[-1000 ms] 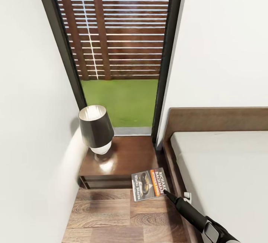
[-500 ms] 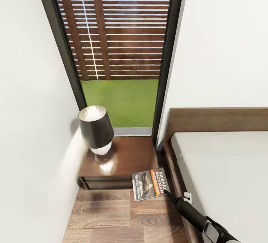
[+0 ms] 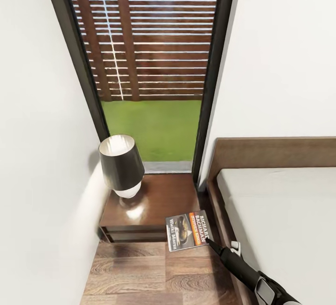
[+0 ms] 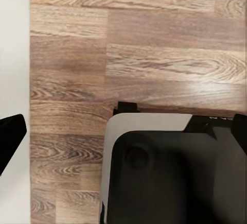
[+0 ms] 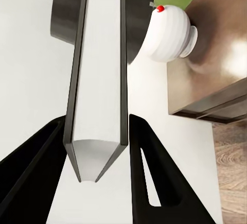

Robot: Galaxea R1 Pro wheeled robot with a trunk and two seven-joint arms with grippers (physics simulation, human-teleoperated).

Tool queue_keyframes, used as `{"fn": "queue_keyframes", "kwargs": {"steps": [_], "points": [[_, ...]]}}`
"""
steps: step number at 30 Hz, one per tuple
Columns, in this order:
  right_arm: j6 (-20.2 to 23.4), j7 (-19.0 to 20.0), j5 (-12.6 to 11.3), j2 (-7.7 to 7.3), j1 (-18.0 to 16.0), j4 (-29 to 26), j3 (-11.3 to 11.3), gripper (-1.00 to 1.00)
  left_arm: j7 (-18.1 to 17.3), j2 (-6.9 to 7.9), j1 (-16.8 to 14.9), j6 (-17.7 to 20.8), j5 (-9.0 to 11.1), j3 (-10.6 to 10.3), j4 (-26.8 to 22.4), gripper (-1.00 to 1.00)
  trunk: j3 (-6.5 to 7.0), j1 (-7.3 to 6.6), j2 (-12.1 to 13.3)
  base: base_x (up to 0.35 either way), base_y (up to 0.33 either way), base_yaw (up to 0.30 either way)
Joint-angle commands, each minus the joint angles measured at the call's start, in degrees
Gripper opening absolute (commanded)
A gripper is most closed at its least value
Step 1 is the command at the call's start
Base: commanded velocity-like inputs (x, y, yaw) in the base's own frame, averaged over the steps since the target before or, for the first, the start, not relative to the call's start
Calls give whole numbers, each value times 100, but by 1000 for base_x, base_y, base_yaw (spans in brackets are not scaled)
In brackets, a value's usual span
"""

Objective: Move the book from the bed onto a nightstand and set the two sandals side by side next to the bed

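Observation:
My right gripper (image 3: 209, 242) is shut on the book (image 3: 186, 231), a thick hardcover with an orange picture and white lettering. The book hangs flat at the front right corner of the dark brown nightstand (image 3: 163, 197), between it and the bed (image 3: 280, 211). In the right wrist view the book (image 5: 100, 80) stands edge-on, pinched by the black fingers (image 5: 141, 152) of that gripper (image 5: 98, 122), with the nightstand (image 5: 216, 74) beyond. My left gripper (image 4: 123, 131) points down at the floor, its fingers wide apart. The sandals are out of view.
A lamp (image 3: 120, 165) with a dark shade and white base (image 5: 170, 33) stands on the left half of the nightstand. A white wall runs close on the left and a tall black-framed window (image 3: 149, 62) stands behind. Wood-plank floor (image 3: 135, 272) lies in front.
The head view has shifted slightly, so the nightstand and bed sit a little lower in the picture. The book and right gripper keep their place.

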Motion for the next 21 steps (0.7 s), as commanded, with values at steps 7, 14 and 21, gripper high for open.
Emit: {"fn": "queue_keyframes", "kwargs": {"steps": [7,14,21], "points": [[65,15,-47,-47,-3,-1,-4,-100,-31,-15,-5,-10,59,-43,-1,100,-8,2,-7,15,2,0],[99,12,-37,-92,0,1,-7,-100,-32,-23,-4,9,59,-38,4,100,-8,2,-7,91,0,0],[111,23,-26,-82,10,6,10,-100,-54,-35,-5,29,51,-30,15,100,-8,2,-7,22,0,0]]}}
